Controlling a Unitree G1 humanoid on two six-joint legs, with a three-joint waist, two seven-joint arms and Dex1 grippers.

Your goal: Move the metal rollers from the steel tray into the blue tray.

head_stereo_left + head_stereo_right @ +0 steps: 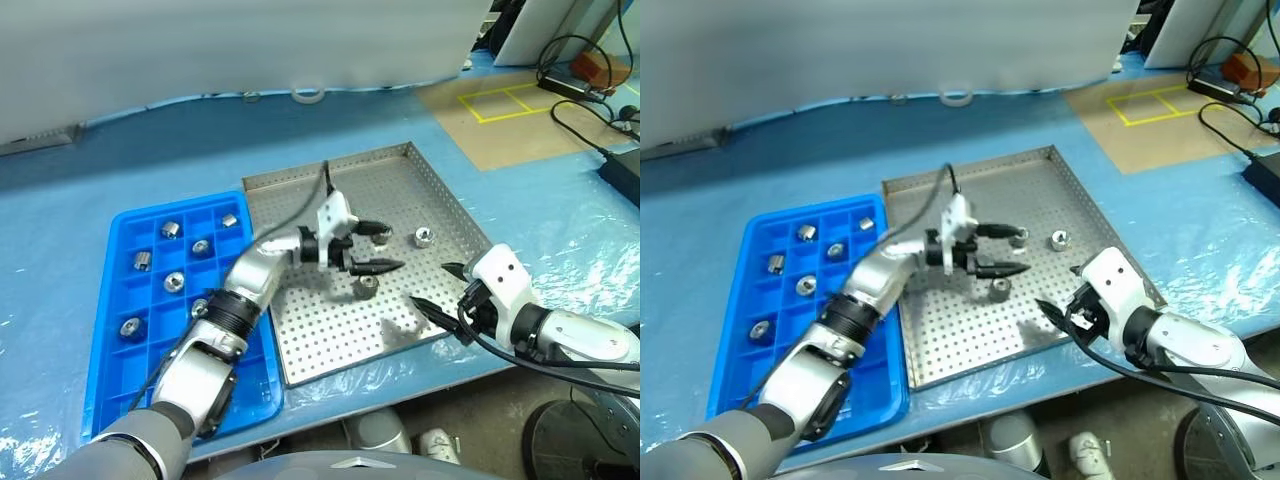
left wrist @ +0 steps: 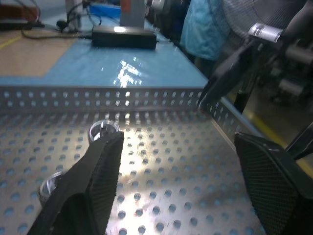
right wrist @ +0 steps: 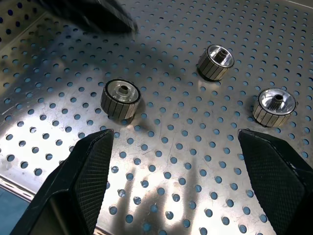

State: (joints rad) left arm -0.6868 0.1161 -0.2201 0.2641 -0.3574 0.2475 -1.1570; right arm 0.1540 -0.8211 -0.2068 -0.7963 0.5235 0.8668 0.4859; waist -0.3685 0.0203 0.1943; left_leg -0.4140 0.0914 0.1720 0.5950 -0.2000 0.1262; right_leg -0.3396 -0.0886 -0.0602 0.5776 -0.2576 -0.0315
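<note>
Steel tray (image 1: 300,345) holds 3 metal rollers (image 3: 121,99); both grippers (image 1: 372,247) (image 1: 441,290) gape empty.

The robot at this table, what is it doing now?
It is moving metal rollers from the steel tray into the blue tray. Seven already lie in blue compartments; three remain on the steel tray. The left gripper, jaws open and empty, hovers over them. The right gripper, also open, waits near the tray's front edge.

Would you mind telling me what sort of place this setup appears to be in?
Probably a workshop or robotics test bench, not a home. A perforated steel tray holds loose metal rollers, a compartmented blue tray sits beside it on a table under blue sheeting, and yellow floor tape and cables lie beyond.
</note>
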